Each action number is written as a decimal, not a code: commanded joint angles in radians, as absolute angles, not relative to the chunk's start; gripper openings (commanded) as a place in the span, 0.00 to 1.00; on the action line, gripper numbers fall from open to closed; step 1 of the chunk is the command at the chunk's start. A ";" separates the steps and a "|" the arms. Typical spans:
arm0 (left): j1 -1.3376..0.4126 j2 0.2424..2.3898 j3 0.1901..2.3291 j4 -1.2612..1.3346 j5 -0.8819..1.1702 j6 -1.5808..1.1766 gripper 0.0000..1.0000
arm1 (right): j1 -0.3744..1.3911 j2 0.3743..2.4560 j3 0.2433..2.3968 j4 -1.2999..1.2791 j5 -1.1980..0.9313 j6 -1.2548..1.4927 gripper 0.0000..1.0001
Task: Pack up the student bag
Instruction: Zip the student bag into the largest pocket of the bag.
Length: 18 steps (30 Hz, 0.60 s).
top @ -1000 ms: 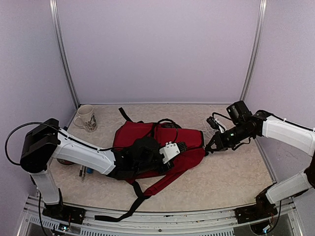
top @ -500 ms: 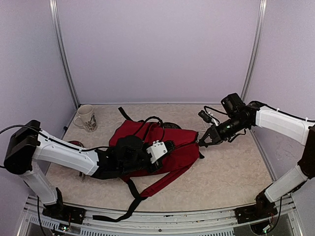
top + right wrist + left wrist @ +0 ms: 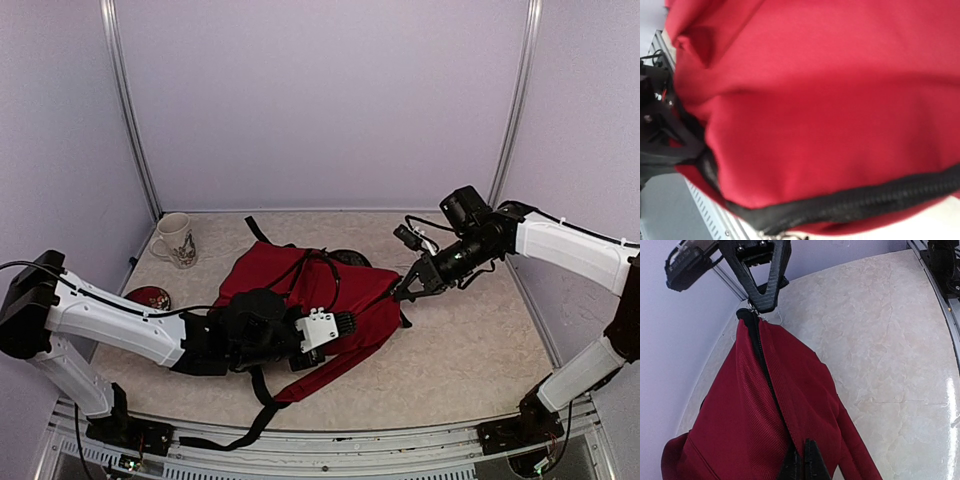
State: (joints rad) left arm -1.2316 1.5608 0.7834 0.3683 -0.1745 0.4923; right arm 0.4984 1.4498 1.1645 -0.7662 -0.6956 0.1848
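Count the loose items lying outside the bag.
2: a mug at the far left, and a small dark-red round item near the left arm. Others may be hidden under that arm or the student bag.

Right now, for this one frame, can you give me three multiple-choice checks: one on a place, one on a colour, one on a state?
1. Where does the mug stand?
A. At the far left of the table, apart from the backpack
B. On top of the backpack
C. By the right arm's base

2. What colour is the backpack's fabric?
A. Blue
B. Dark red
C. Green

3. How is the right end effector?
A. Open above bare table
B. Shut on the backpack's end
C. Out of view

Answers:
1 A: the top view shows it near the far left corner, with bare table between it and the backpack.
2 B: all three views show dark red cloth.
3 B: the left wrist view shows it closed on the backpack's tip.
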 commanded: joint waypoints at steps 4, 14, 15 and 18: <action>-1.261 1.532 0.662 0.168 -0.169 0.517 0.00 | 0.302 1.493 1.196 -0.776 -0.413 0.154 0.00; -1.214 1.471 0.620 0.179 -0.284 0.467 0.00 | 0.246 1.535 1.194 -0.760 -0.370 0.144 0.00; -1.199 1.447 0.610 0.187 -0.293 0.455 0.00 | 0.247 1.533 1.192 -0.755 -0.370 0.146 0.00; -1.161 1.353 0.576 0.225 -0.286 0.436 0.00 | 0.282 1.513 1.178 -0.741 -0.406 0.158 0.00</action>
